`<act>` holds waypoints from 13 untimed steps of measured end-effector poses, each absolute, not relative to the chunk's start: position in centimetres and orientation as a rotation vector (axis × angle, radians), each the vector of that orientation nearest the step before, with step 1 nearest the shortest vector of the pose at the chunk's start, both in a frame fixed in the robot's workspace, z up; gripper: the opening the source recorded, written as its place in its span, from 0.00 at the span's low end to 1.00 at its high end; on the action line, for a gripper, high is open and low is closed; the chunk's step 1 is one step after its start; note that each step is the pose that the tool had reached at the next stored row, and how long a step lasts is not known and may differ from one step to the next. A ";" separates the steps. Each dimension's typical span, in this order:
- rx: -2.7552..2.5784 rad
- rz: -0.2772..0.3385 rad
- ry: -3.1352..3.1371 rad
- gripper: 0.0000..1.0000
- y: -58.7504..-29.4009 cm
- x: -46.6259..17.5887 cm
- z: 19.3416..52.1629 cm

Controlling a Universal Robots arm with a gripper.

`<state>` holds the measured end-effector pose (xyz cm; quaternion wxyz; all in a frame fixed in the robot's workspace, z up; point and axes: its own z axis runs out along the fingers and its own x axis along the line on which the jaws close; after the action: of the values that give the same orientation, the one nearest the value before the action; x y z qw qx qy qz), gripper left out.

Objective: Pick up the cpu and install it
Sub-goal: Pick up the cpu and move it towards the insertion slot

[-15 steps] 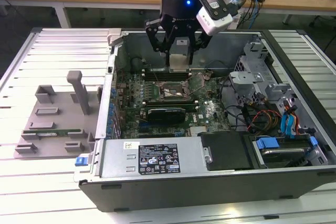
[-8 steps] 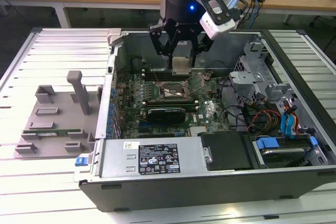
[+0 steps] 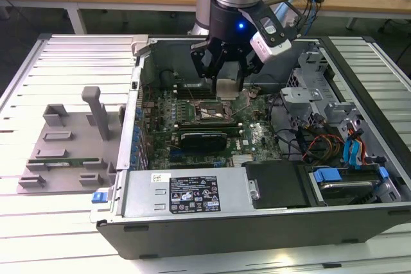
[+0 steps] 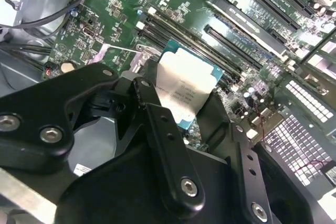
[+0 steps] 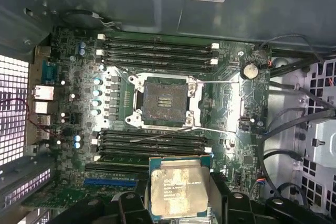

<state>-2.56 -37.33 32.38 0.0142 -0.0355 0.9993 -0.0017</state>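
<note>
The cpu [image 5: 177, 187], a flat square chip with a dull silver top and a thin pale rim, sits between my black fingers [image 5: 131, 203] in the first wrist view. The second wrist view has the cpu [image 4: 185, 90] held on edge by my gripper [image 4: 181, 114], shut on it. In the exterior view my gripper [image 3: 228, 78] hangs inside the open computer case, just above the motherboard [image 3: 253, 139], holding the cpu [image 3: 228, 86]. The bare square socket [image 5: 164, 101] lies open on the board below, a short way from the chip. Its thin wire levers stand raised.
The case's metal walls [image 3: 144, 62] surround the board. Black memory slots [image 5: 157, 51] flank the socket on both sides. Loose cables [image 5: 294, 135] and a drive cage [image 3: 334, 113] sit at the exterior view's right. A grey fixture tray [image 3: 64, 149] with a green memory stick lies outside, at the left.
</note>
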 end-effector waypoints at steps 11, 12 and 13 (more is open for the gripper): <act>-0.111 -0.007 3.111 0.54 -35.1 -2.1 31.7; -0.111 -0.007 3.111 0.54 -35.1 -2.1 31.6; -0.111 -0.007 3.111 0.54 -35.1 -2.1 31.5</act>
<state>-2.12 -35.07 31.48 0.0142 -0.0355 0.9993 -0.0023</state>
